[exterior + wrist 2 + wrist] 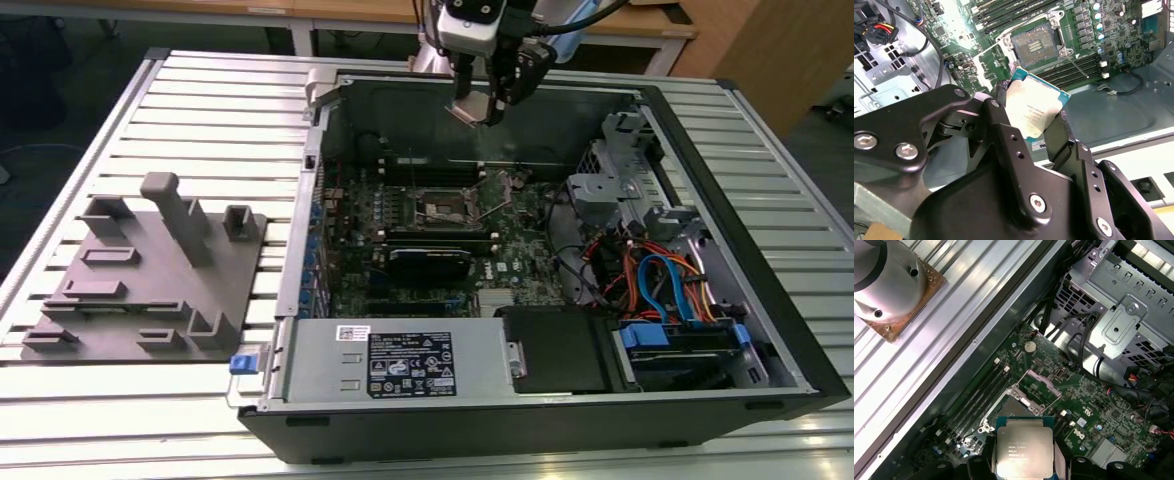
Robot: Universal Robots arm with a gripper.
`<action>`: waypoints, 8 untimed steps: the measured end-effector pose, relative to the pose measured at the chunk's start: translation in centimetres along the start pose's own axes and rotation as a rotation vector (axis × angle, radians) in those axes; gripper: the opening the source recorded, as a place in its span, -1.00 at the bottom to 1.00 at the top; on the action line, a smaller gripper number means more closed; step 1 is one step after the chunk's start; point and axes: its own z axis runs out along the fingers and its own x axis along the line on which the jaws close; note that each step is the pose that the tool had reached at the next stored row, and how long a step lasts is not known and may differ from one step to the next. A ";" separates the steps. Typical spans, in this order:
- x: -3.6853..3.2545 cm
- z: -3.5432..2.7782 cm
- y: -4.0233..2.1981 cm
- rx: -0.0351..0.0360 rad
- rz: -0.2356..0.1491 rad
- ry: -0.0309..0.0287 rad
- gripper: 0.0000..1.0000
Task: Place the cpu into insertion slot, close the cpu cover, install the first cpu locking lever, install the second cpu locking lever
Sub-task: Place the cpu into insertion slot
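Wrist views, seemingly above insertion slot

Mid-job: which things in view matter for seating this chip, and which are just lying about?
Job: the cpu, held in the end effector; the insertion slot, empty; the cpu cover, swung open.
Lying about: grey fixture plate; blue cables; drive cage.

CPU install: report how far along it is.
Done: the cpu is picked up. In hand: the gripper holds it above the case. Left: the insertion slot is empty, the cpu cover looks open, so both levers remain.
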 end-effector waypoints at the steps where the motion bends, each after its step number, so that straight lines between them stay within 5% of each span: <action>1: 0.00 0.00 0.00 -0.0002 0.007 -0.0006 0.08; 8: 0.00 0.04 0.00 -0.0015 0.085 -0.0076 0.08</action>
